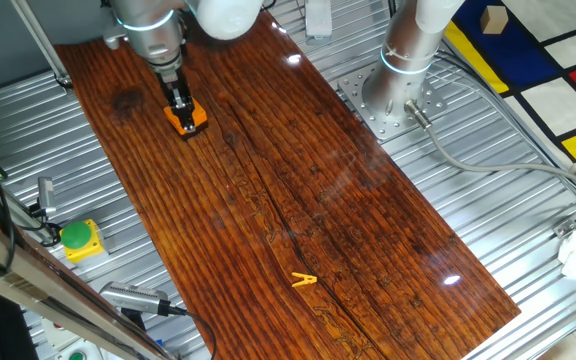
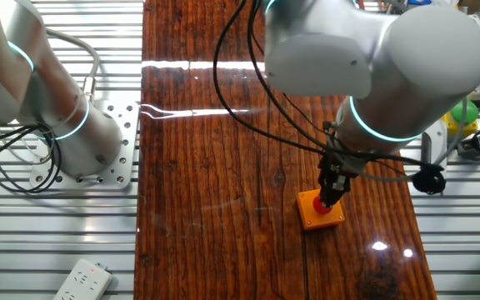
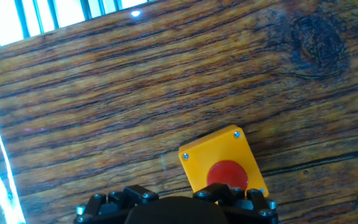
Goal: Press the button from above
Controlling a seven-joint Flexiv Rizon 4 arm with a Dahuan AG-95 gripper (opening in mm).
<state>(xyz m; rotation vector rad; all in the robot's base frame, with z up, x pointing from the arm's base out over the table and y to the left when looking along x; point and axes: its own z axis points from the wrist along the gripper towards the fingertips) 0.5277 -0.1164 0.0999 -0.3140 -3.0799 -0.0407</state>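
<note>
The button is a small round red cap (image 3: 227,174) on a square orange box base (image 3: 211,154), standing on the dark wooden tabletop. In one fixed view only the orange base (image 1: 194,120) shows, under the hand. In the other fixed view my gripper (image 2: 330,202) points straight down and its tip is above the red cap (image 2: 317,202) of the base (image 2: 313,218). The two fingers form one narrow black tip with no gap between them, also in the first fixed view (image 1: 181,112). The hand view shows only the gripper body at the bottom edge; the fingertips are hidden.
A green round button on a yellow box (image 1: 78,238) sits off the board at the left. A yellow clip (image 1: 304,281) lies on the wood near the front. A second arm's base (image 1: 393,95) stands on the metal table. A white power strip (image 2: 82,280) lies beside the board.
</note>
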